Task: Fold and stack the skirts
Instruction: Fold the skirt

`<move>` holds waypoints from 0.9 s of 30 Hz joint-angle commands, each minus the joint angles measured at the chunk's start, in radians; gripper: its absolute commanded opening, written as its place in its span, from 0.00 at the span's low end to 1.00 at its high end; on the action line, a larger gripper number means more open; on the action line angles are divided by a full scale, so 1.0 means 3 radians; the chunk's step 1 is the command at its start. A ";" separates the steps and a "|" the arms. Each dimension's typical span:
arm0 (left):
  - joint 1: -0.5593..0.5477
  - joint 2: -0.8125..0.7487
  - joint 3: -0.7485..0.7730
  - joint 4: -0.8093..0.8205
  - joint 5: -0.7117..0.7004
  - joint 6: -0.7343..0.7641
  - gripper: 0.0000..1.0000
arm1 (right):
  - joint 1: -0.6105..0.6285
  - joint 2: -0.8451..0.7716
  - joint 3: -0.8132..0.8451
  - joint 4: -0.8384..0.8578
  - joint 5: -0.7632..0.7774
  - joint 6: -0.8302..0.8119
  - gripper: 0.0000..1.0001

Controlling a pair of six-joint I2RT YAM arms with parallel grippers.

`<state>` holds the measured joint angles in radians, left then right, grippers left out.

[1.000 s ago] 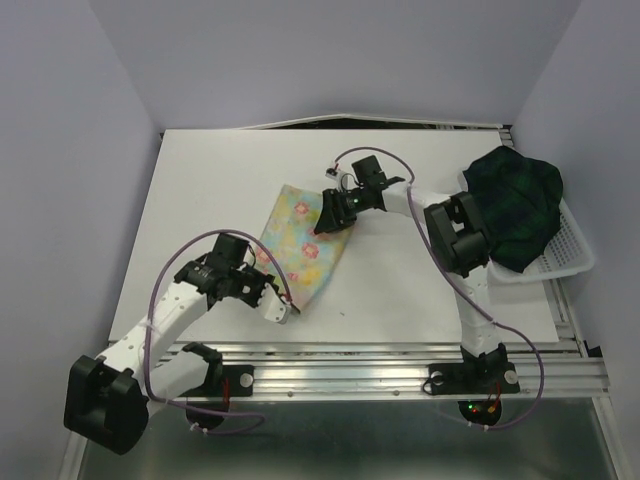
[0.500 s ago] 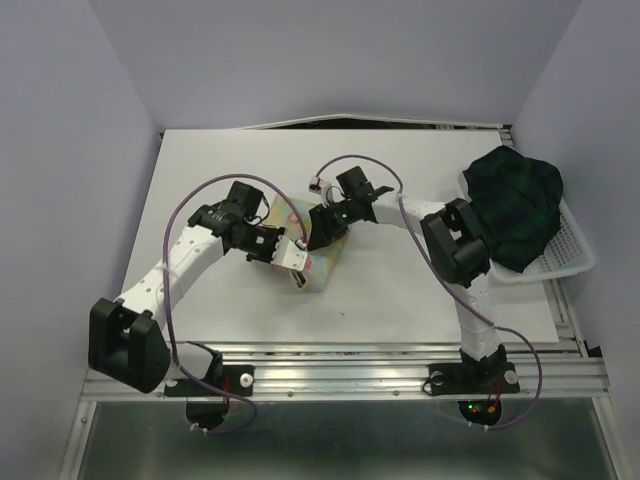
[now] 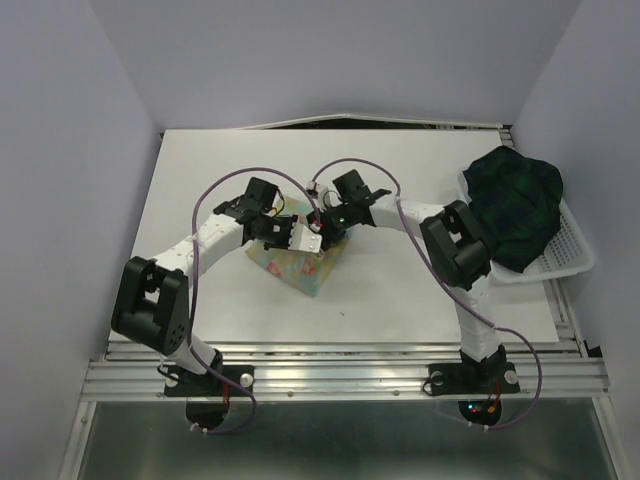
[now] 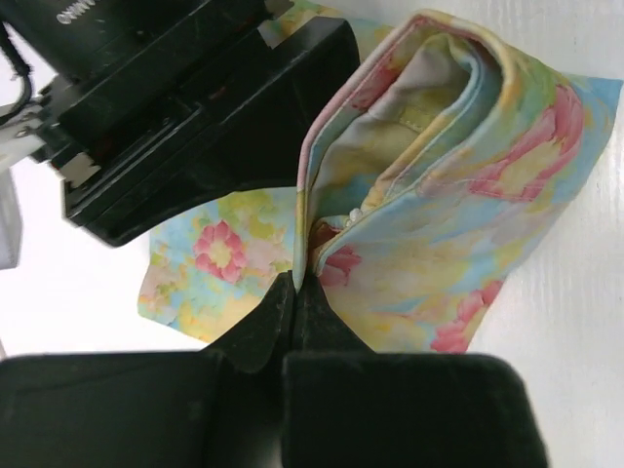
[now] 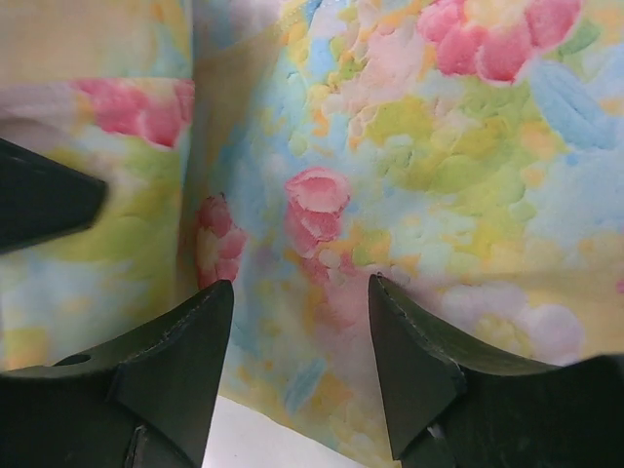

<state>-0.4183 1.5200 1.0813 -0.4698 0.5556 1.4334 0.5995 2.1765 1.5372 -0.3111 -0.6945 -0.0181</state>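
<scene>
Nearest the arm bases, a bare strip of the white table [image 3: 400, 300] is seen. Just beyond it, in the middle of the table, the flowered skirt [image 3: 295, 268] is laid. It is folded over on itself into a small thick bundle, with one corner pointed towards the near edge. Both grippers are met over the middle of this bundle.

The left gripper [image 3: 303, 238] is reached in from the left. In its wrist view its fingers [image 4: 258, 331] are seen pressed together on a thin edge of the yellow cloth, which is pinched where the layers come together. From that point the fabric is lifted and curled over in a rounded fold, and a flat layer is left lying on the table below.

The right gripper [image 3: 326, 226] is brought in from the right, close against the left one. In its wrist view its fingers [image 5: 180, 361] are held apart, and the printed cloth is spread beneath and between them. Nothing is gripped, and whether the tips are touching the fabric cannot be told.

Farther off, at the right edge of the table, the plaid skirt [image 3: 515, 205] is heaped in a loose mound in the white basket [image 3: 565, 262]. Most of the basket is covered by it, and it is kept well apart from the flowered skirt.
</scene>
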 commanded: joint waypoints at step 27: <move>-0.0135 0.0087 -0.0368 0.0523 -0.0103 -0.0135 0.00 | -0.0403 0.0808 0.1462 -0.0599 0.0214 -0.0308 0.51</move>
<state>-0.4526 1.5497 0.9291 -0.2852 0.5190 1.4017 0.4717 2.4104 1.9808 -0.4503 -0.5385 -0.0891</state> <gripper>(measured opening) 0.034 0.525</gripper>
